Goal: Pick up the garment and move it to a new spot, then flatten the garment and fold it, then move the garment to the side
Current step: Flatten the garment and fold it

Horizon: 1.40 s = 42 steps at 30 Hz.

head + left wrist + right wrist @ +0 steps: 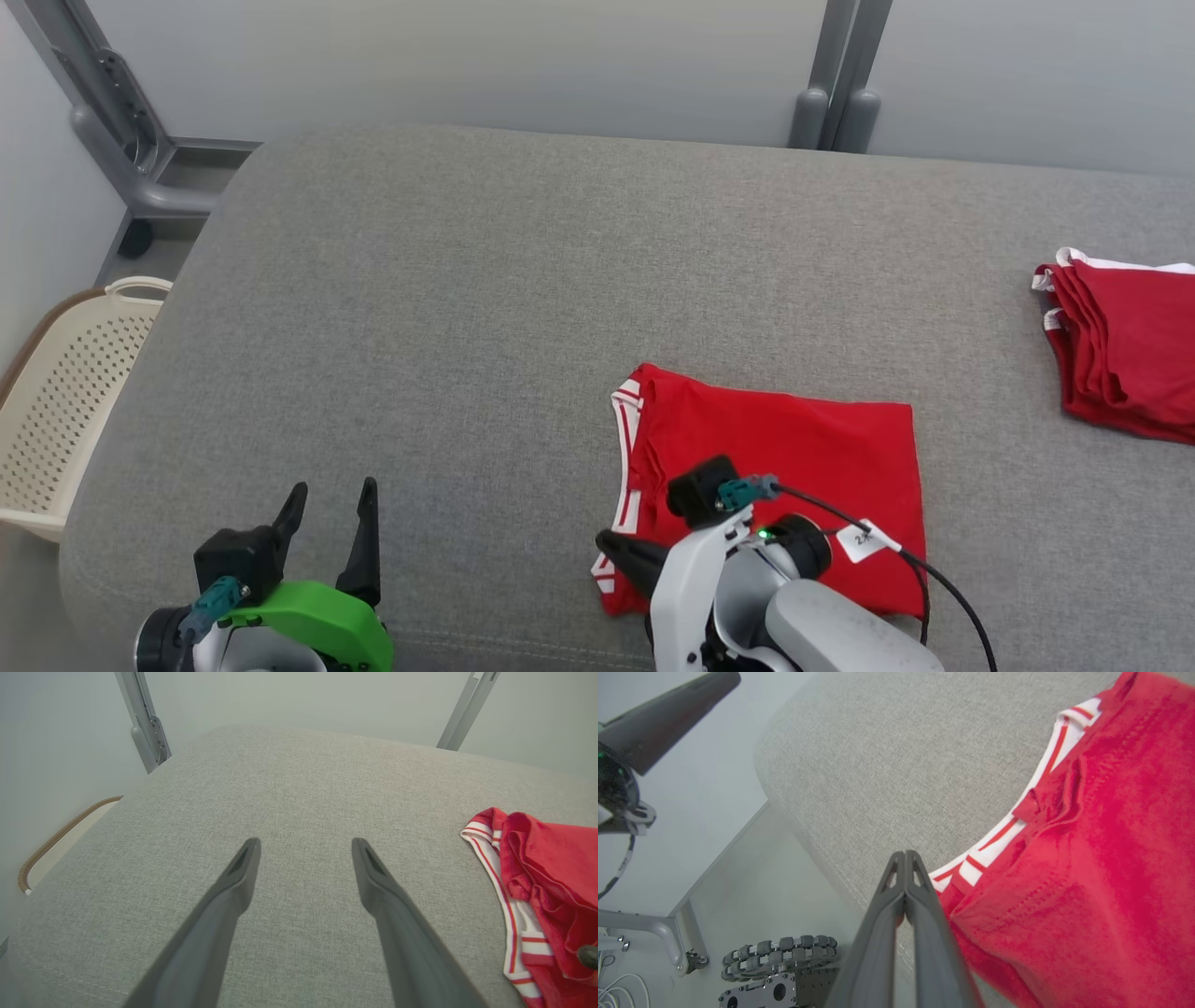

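Observation:
The garment (794, 467) is a red shirt with white-and-red striped trim, folded into a rough rectangle on the grey cushioned surface (485, 308), near its front edge. My right gripper (618, 551) is shut with nothing between its fingers. Its tips point left, just off the garment's near-left corner. In the right wrist view the shut right gripper (905, 857) hovers over bare cushion beside the striped hem of the garment (1087, 858). My left gripper (331, 513) stands open and empty over bare cushion at the lower left. From the left wrist view, my left gripper (306, 847) has the garment (551, 868) to its right.
A stack of folded red garments (1130, 355) lies at the right edge. A cream perforated basket (65, 392) stands on the floor beyond the left edge. Grey frame posts (840, 84) rise behind. The robot's wheeled base (780, 970) sits below the front edge.

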Tool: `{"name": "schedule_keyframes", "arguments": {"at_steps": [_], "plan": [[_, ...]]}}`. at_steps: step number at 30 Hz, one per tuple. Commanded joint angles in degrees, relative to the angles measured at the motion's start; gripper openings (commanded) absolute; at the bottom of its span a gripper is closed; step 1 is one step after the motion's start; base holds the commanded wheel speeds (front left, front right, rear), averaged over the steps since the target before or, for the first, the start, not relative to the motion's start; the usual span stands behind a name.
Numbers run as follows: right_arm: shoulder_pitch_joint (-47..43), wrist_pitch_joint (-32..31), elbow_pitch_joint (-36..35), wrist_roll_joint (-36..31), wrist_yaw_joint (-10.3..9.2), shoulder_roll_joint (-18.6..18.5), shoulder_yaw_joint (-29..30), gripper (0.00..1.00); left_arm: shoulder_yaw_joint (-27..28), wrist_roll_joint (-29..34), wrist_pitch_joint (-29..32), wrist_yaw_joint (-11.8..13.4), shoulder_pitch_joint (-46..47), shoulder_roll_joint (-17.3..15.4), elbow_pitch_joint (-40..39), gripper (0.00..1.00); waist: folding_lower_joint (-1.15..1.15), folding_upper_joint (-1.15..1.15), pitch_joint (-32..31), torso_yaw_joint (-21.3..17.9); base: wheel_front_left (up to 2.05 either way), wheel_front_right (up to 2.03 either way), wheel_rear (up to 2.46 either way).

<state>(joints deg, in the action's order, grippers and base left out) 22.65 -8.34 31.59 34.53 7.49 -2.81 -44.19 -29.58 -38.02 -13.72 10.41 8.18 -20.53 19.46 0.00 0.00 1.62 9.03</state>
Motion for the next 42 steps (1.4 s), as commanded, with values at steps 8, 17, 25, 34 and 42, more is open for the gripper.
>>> {"name": "schedule_keyframes", "arguments": {"at_steps": [8, 17, 25, 34, 42], "plan": [[2.89, 3.64, 0.31, -3.43, -0.02, -0.2, 8.5, 0.0, 0.37, -0.47, -0.39, 0.78, -1.21, -0.86, -0.52, 1.0, 0.0, 0.0, -1.41, -1.37, 0.0, 0.0, 0.0], [1.07, 5.93, 5.22, -12.91, -0.02, -0.09, 19.85, 0.0, -0.34, -0.09, -0.3, 0.47, -0.12, -0.5, -1.56, 1.0, 0.0, 0.0, 0.12, -0.75, 0.0, 0.0, 0.0], [-0.08, 7.55, 7.57, -15.03, -0.02, -0.14, 18.08, 0.0, -0.77, 0.05, -0.54, -0.12, 1.22, 0.34, -0.87, 1.0, 0.0, 0.0, 2.63, 0.92, 0.0, 0.0, 0.0], [-1.27, 7.15, 6.48, -11.67, -0.02, -0.19, 10.3, 0.0, -1.29, 0.16, -0.84, -0.82, 1.85, 1.22, 0.7, 1.0, 0.0, 0.0, 2.79, 2.22, 0.0, 0.0, 0.0], [0.0, 6.91, 7.55, -8.98, -0.02, -0.14, 6.4, 0.0, -1.79, 0.28, -0.93, -1.21, 1.78, 1.26, 1.41, 1.0, 0.0, 0.0, 2.23, 3.49, 0.0, 0.0, 0.0]]}}
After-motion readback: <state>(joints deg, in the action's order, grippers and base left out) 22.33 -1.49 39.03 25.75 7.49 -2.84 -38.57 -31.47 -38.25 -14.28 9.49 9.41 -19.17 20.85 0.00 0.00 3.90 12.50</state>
